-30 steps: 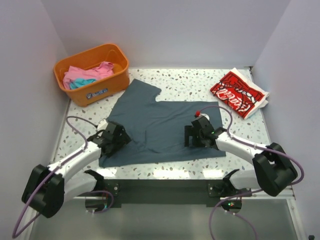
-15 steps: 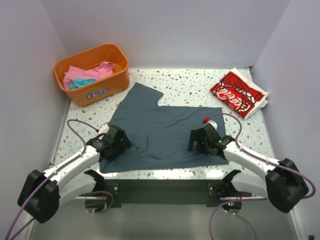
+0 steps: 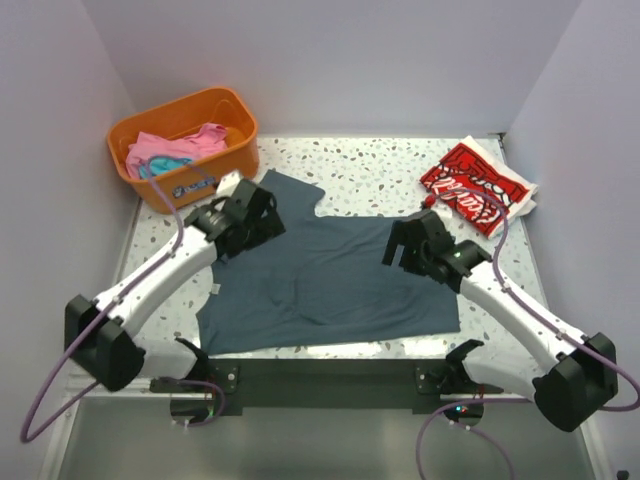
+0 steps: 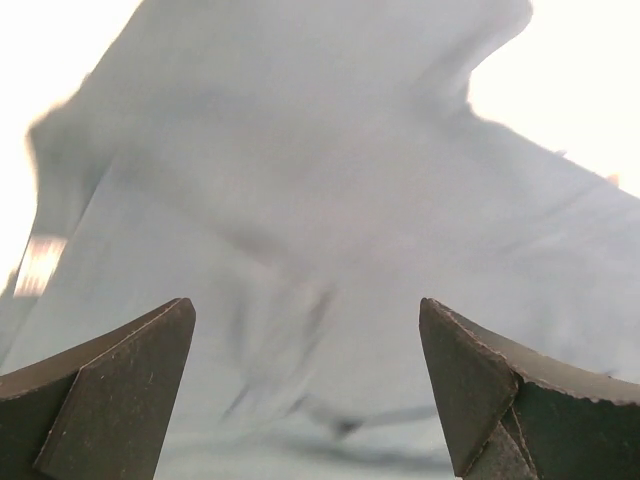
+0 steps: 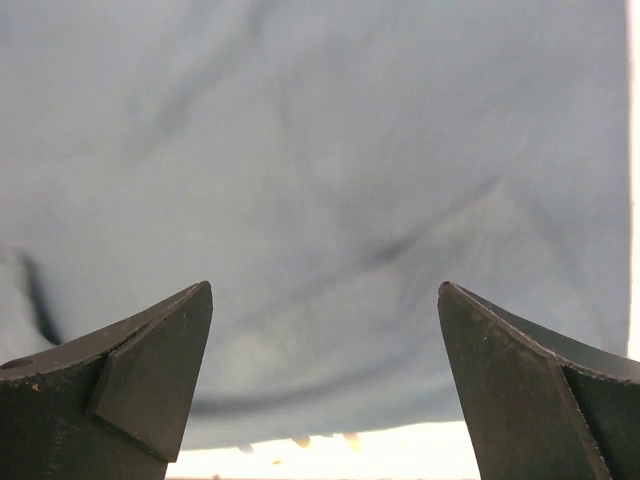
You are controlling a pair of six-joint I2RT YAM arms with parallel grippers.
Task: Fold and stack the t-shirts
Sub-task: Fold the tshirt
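Observation:
A dark slate-blue t-shirt (image 3: pixel 330 280) lies spread flat on the table, one sleeve reaching toward the basket. My left gripper (image 3: pixel 262 218) hovers open over its far left part, near that sleeve; in the left wrist view the left gripper (image 4: pixel 307 305) has only blurred blue cloth (image 4: pixel 330 180) beneath it. My right gripper (image 3: pixel 402 246) hangs open over the shirt's right part, and the right gripper (image 5: pixel 325 290) shows blue cloth (image 5: pixel 320 150) below, its edge near the fingertips. A folded red t-shirt (image 3: pixel 474 186) with white script lies at the back right. Pink (image 3: pixel 155 150) and turquoise (image 3: pixel 160 167) t-shirts sit in the basket.
An orange plastic basket (image 3: pixel 205 180) stands at the back left corner, close to my left gripper. Walls close in the table on the left, back and right. Speckled tabletop (image 3: pixel 360 165) shows between the basket and the red shirt.
Both arms have risen higher above the shirt and moved a little toward the back, jaws open throughout. The shirt's near hem now lies a little closer to the front edge.

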